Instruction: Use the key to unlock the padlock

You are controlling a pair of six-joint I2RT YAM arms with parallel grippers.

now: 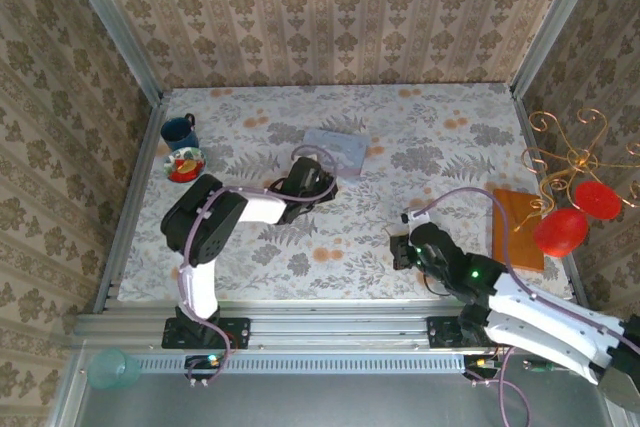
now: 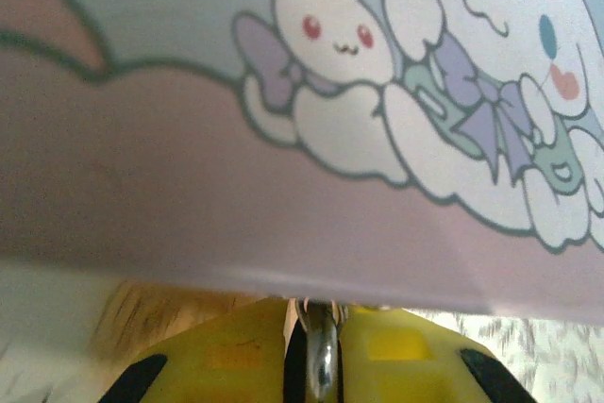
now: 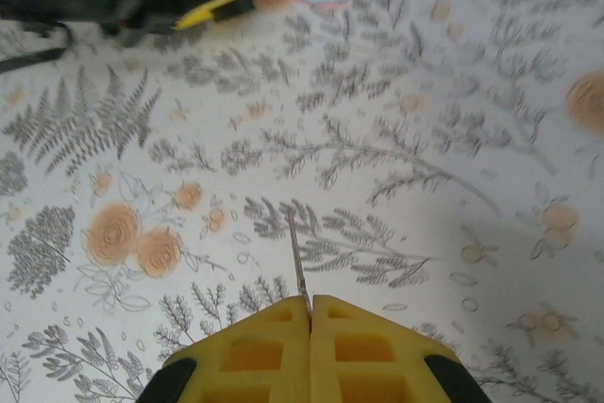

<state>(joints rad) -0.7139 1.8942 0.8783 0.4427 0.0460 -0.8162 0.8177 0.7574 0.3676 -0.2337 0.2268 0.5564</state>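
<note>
Where left end effector (image 2: 319, 326) pinches metal sliver (image 2: 323, 361), identity unclear, tin (image 2: 283, 139) beyond.

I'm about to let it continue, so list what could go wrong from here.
The right gripper pinches a thin key that juts out ahead of its fingers, so it could twist or slip on contact. The left gripper, closed on a metal piece, sits close up to the tin, so moving forward may shove the tin.

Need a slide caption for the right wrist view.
Right gripper shut on the key, thin blade pointing out over the floral tablecloth.
</note>
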